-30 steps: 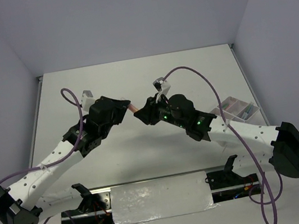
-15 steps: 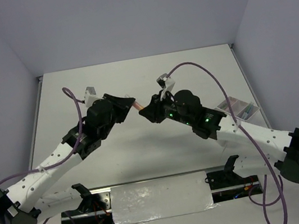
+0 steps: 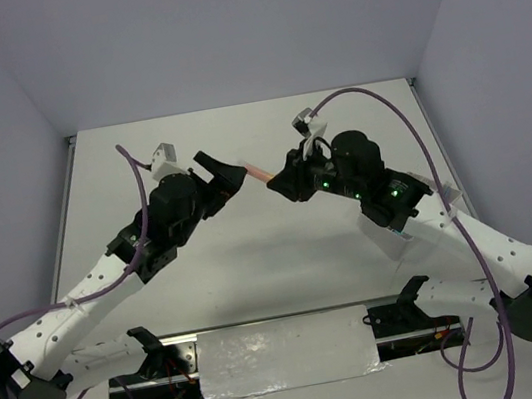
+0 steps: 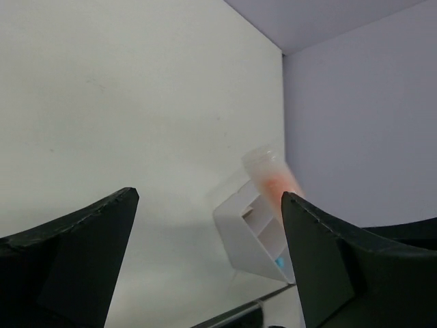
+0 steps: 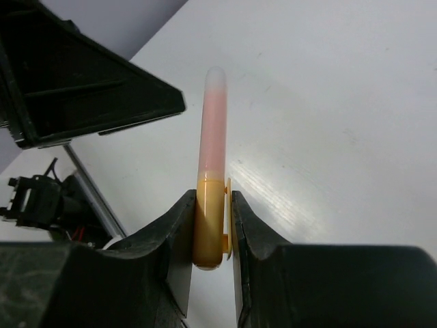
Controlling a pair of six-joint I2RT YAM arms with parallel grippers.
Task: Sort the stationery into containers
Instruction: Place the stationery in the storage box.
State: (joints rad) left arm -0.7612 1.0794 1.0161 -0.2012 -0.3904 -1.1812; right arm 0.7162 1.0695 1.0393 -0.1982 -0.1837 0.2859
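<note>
The marker point(image 5: 212, 171) was yellow-orange between the black fingers point(image 5: 176, 236) of the right gripper point(image 5: 209, 205), and pale pink under a frosted clear cap beyond their tips. Ahead of the left gripper point(image 4: 208, 198), also black-fingered, the tray point(image 4: 235, 229) was white, the table point(image 4: 102, 82) off-white, the wall point(image 4: 362, 102) lavender.
</note>
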